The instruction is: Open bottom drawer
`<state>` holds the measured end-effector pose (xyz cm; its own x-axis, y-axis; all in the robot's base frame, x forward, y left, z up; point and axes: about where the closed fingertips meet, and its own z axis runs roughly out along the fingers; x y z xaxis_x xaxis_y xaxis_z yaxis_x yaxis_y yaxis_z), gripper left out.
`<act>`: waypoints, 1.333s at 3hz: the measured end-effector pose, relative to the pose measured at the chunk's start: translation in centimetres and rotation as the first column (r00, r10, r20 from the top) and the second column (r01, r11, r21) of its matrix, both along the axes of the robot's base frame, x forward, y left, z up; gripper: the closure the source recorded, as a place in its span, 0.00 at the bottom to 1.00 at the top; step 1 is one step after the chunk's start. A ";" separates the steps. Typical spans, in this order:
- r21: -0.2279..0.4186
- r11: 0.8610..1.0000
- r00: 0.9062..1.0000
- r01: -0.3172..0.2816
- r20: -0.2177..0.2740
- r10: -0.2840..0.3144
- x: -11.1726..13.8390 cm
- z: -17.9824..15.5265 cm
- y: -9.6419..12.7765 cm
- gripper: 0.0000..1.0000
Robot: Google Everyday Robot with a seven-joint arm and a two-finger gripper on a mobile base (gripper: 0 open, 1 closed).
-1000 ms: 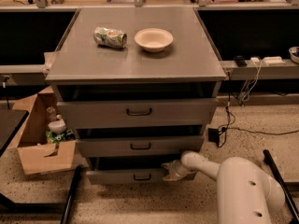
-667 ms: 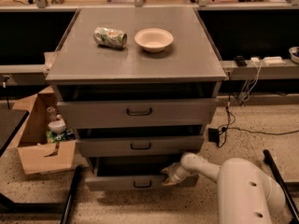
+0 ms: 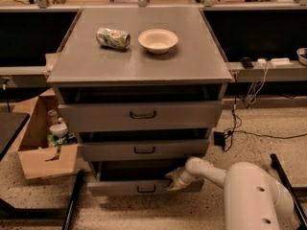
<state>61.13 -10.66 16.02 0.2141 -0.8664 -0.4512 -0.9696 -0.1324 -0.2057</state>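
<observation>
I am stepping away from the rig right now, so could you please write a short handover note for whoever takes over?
Gripper: the white arm's two-finger gripper is low at the cabinet front, at the top edge of the narrow grey metal bottom drawer, right of its small dark bar handle.
Drawer: partly pulled out, with dark interior showing behind its front panel.
Done: opening has started.
Left: it probably needs pulling further out, then withdrawing the arm.
Not involved: the crushed can and the cream bowl on the cabinet top.
</observation>
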 end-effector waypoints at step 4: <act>-0.014 1.000 0.999 -0.021 -0.048 0.021 -1.9 -1.2 0.4 0.00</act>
<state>59.20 -10.24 14.86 0.2108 -0.8682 -0.4491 -0.9753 -0.1556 -0.1571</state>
